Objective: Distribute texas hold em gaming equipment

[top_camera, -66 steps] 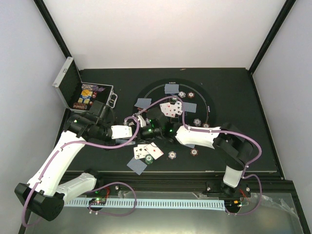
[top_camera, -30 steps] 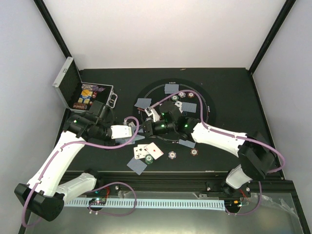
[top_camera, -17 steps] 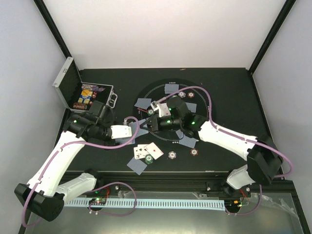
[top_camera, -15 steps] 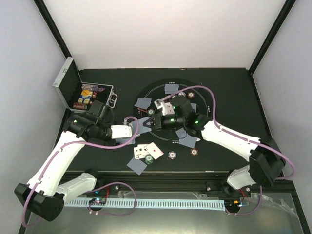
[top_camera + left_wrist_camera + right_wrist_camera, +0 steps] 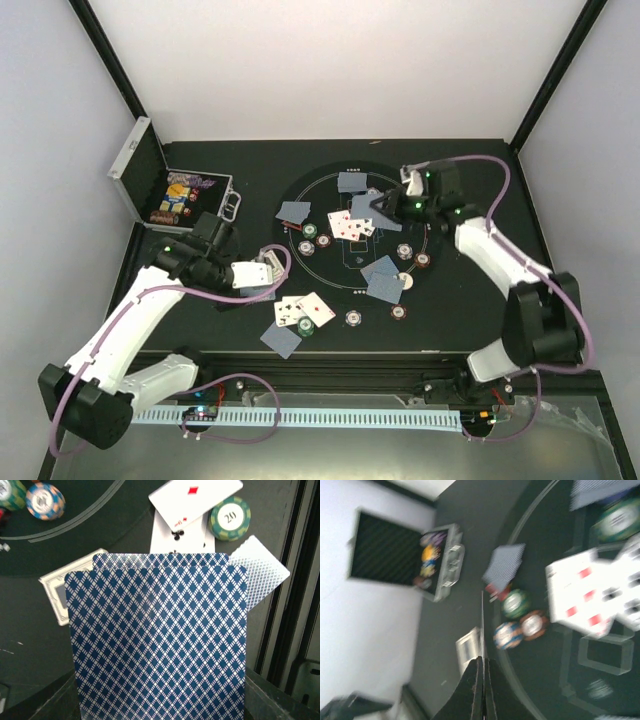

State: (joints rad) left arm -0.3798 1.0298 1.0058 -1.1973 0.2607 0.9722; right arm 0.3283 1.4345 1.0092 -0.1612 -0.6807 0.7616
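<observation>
My left gripper [image 5: 262, 275] is shut on a stack of blue-backed playing cards [image 5: 160, 640] that fills the left wrist view and hides its fingers. My right gripper [image 5: 375, 205] hovers over the back of the round mat [image 5: 430, 215], shut on one card seen edge-on [image 5: 482, 625]. Face-up cards [image 5: 345, 224] lie just left of it. Face-down cards [image 5: 383, 275] and green, brown and blue chips [image 5: 515, 603] are spread over the mat. Two face-up cards [image 5: 303, 310] with a green chip [image 5: 229, 518] lie at the mat's near edge.
The open silver case [image 5: 170, 195] with more chips stands at the back left. A white-framed flat box [image 5: 55, 597] lies on the table by the left gripper. The table's near rail [image 5: 330, 360] runs just below the near cards.
My right gripper closed on a card at the left gripper's stack and swung away with it, right and back over the mat. The left arm moved slightly toward the mat.
</observation>
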